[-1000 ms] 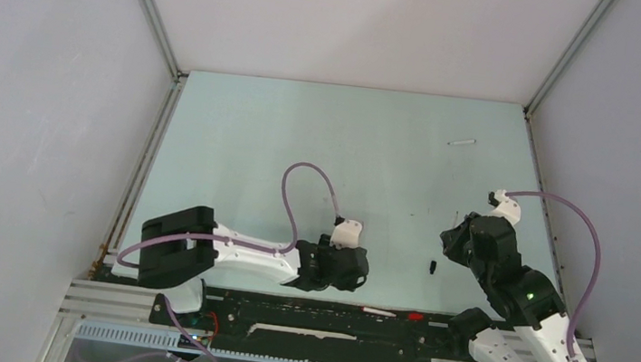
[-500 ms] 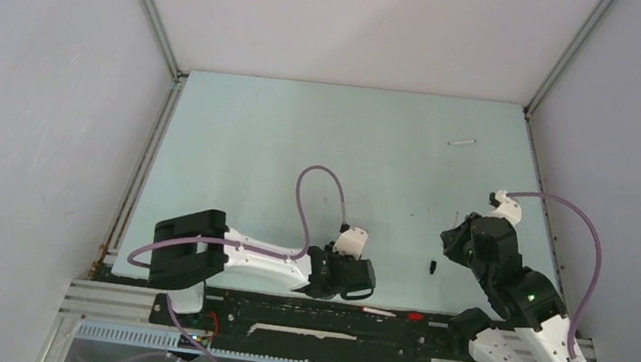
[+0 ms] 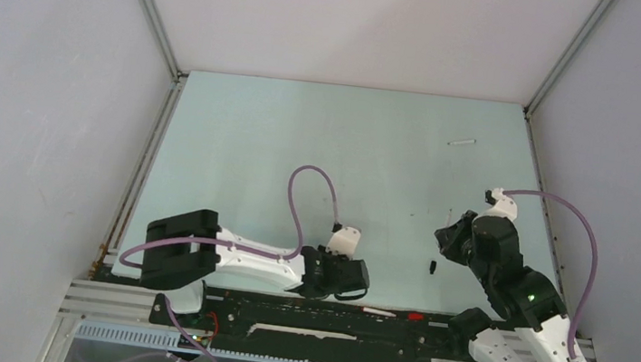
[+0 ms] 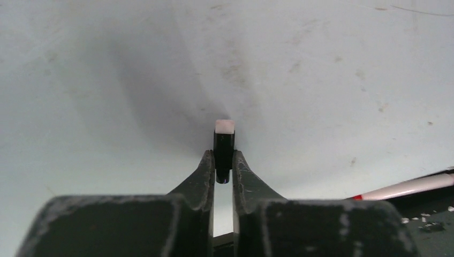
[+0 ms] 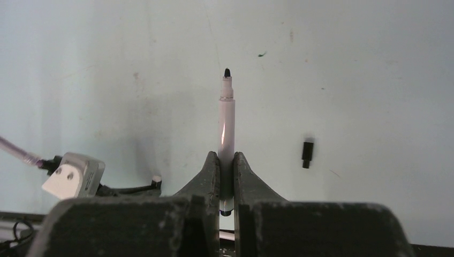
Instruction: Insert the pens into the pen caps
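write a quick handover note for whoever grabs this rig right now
Grippers: the left gripper is shut on a black pen cap. The right gripper is shut on a white pen, its tip bare and pointing away from the wrist.
Elsewhere: a loose cap lies on the table, right of the held pen. A second pen lies far back on the right. A white stick with a red end sits by the near rail.
Done: one pen and one cap are in hand, not yet joined.
Left: push the held pen into the held cap, then pair the rest.
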Controlling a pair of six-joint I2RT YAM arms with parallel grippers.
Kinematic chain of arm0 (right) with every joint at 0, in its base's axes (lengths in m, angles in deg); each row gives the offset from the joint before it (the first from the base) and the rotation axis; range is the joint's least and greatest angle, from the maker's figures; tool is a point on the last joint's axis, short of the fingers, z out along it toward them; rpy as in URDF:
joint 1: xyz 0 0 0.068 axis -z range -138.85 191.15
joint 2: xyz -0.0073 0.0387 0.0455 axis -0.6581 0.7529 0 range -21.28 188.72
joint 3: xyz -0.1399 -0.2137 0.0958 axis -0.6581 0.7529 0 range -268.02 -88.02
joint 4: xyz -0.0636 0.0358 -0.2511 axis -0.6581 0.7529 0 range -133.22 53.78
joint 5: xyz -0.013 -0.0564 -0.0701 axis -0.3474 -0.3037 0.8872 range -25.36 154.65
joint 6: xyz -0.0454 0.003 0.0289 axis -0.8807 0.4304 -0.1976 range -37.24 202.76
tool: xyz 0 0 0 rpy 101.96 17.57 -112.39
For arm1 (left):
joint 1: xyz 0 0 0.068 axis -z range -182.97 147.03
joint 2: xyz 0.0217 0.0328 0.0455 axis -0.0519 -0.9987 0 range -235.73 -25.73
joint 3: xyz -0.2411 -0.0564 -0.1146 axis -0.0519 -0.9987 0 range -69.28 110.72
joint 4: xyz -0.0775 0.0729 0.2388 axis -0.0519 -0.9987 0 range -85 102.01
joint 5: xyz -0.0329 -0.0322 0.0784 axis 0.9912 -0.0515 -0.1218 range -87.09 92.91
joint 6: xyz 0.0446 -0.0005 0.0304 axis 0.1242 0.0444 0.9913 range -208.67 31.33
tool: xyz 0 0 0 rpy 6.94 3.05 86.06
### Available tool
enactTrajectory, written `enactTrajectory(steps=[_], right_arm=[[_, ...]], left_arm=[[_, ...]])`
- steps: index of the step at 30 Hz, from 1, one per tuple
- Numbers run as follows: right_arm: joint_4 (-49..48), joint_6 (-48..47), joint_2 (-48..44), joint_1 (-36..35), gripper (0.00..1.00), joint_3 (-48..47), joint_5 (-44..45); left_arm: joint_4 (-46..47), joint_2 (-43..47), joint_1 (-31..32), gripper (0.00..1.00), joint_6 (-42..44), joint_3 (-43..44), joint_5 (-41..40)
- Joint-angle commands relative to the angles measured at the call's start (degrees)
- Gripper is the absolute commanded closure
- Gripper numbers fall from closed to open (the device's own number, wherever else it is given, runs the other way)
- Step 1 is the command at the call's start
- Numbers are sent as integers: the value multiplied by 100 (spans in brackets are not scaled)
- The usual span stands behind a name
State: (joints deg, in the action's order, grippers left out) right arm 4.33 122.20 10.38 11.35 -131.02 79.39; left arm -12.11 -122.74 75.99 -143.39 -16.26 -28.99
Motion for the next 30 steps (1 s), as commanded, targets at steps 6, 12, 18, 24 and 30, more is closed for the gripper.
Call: enactTrajectory(steps=[6, 12, 18, 24, 30], right_arm=[[-857, -244, 384, -371, 100, -50, -695], [-813, -225, 577, -760, 100, -50, -496], [-669, -196, 510, -901, 100, -50, -490], [-561, -169, 503, -1023, 100, -49, -473], [-602, -256, 579, -1077, 100, -50, -441]], left_arm=[[65, 633, -397, 78, -415, -936, -80], [358, 837, -415, 61, 29, -1044, 198], [221, 929, -410, 56, 701, -800, 340], [42, 786, -452, 61, 1065, -553, 361], [116, 678, -554, 61, 1245, -473, 387]])
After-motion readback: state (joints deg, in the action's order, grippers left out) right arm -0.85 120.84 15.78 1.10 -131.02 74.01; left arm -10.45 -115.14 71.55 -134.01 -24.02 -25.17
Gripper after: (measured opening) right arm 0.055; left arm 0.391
